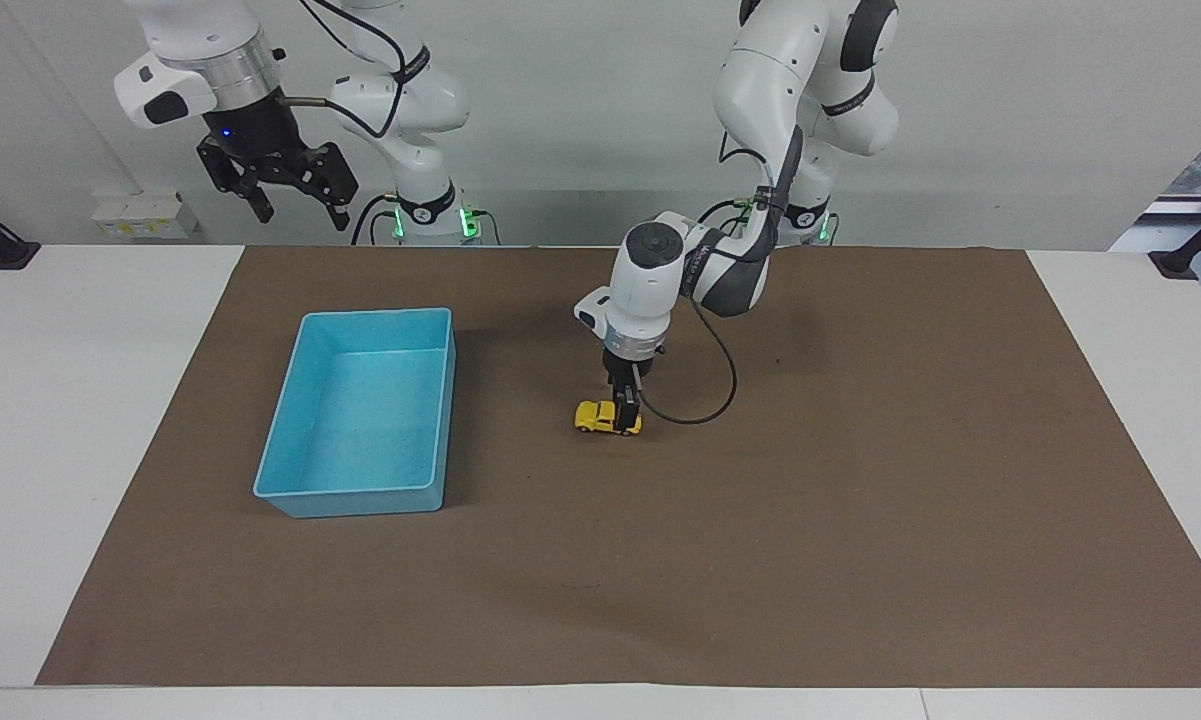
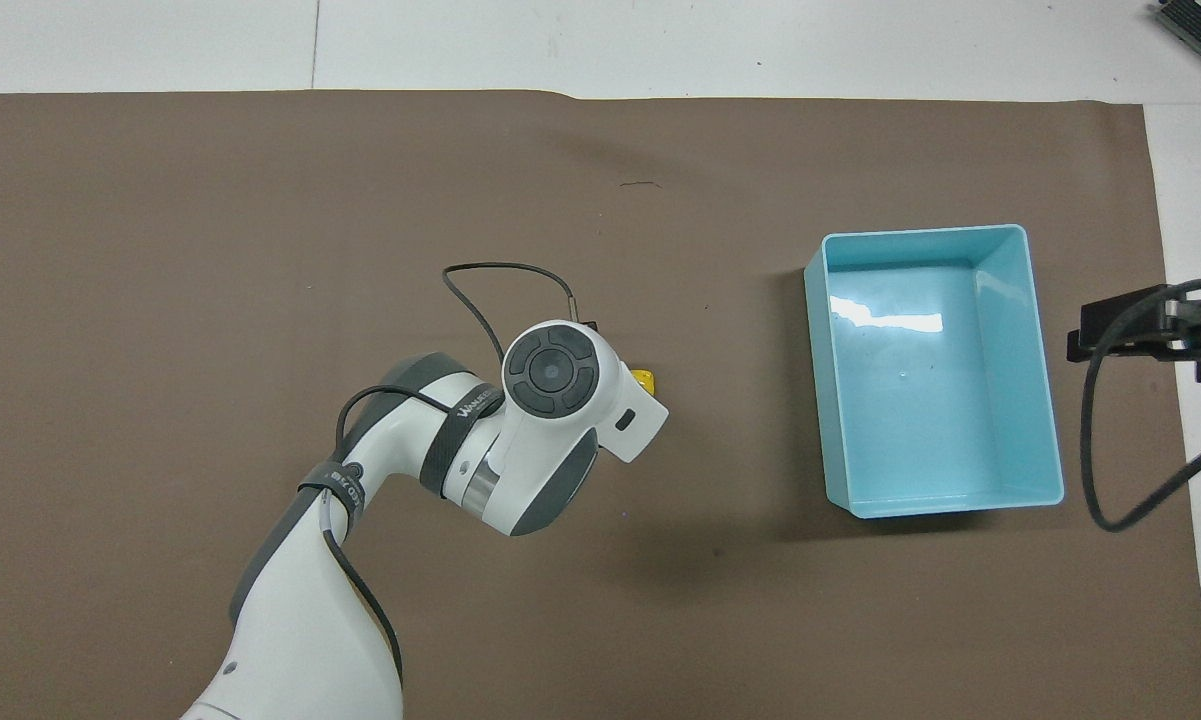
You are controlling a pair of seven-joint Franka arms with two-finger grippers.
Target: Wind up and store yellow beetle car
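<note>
The yellow beetle car (image 1: 596, 416) stands on the brown mat, beside the blue tray (image 1: 352, 502) toward the left arm's end of the table. My left gripper (image 1: 626, 413) points straight down and sits low over the end of the car that is away from the tray. In the overhead view only a yellow tip of the car (image 2: 644, 377) shows past the left wrist, which hides the gripper. The tray (image 2: 925, 232) holds nothing. My right gripper (image 1: 295, 200) waits open and empty, high above the table's edge by its own base.
The brown mat (image 1: 860, 520) covers most of the white table. A black cable (image 1: 705, 400) loops from the left wrist down near the car. The right gripper's cable (image 2: 1100, 470) hangs beside the tray.
</note>
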